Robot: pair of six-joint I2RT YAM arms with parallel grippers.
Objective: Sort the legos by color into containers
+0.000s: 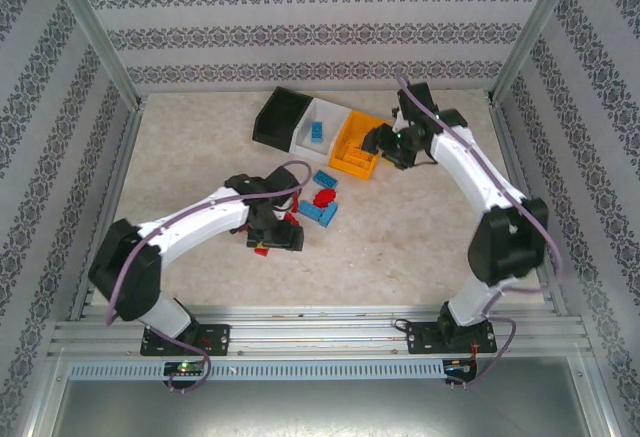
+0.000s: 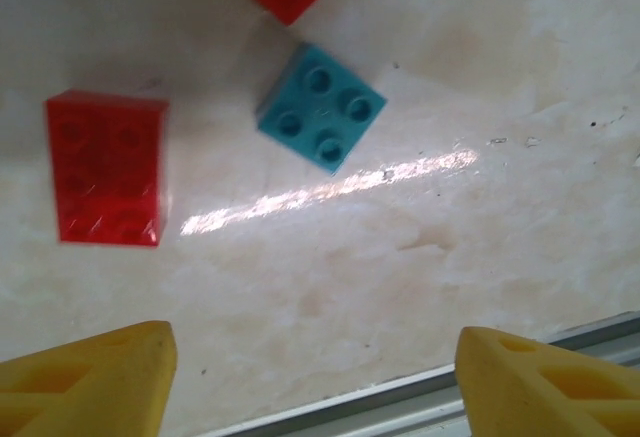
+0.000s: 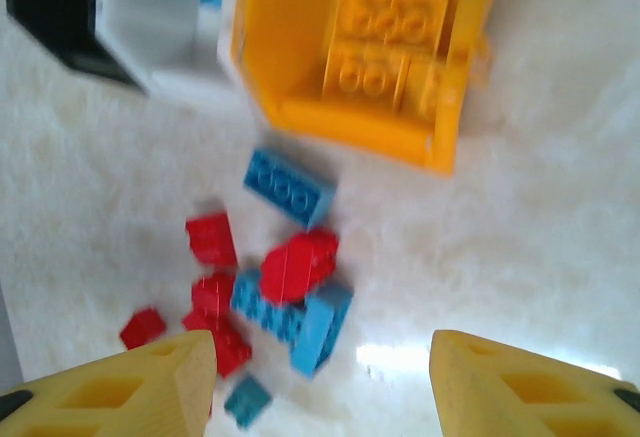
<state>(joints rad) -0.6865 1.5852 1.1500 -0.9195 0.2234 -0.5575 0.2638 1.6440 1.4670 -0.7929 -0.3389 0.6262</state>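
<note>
Three containers stand in a row at the back: black [image 1: 278, 117], white [image 1: 325, 115] with a blue brick [image 1: 318, 133] inside, and orange [image 1: 350, 125]. Loose red and blue legos [image 1: 322, 202] lie mid-table. My left gripper [image 1: 280, 235] hovers open beside them. In its wrist view the left gripper [image 2: 315, 387] has nothing between its yellow fingers; a red brick [image 2: 108, 167] and a teal brick [image 2: 320, 107] lie beyond. My right gripper [image 1: 383, 147] is at the orange bin. This right gripper [image 3: 320, 387] is open and empty. Orange bricks [image 3: 385, 42] lie in the orange bin [image 3: 340, 122].
A metal rail [image 2: 420, 392] runs along the table's near edge, close under the left gripper. Frame posts [image 1: 95, 32] and patterned walls close in the table on three sides. A single blue brick [image 3: 290, 185] lies between the pile and the orange bin.
</note>
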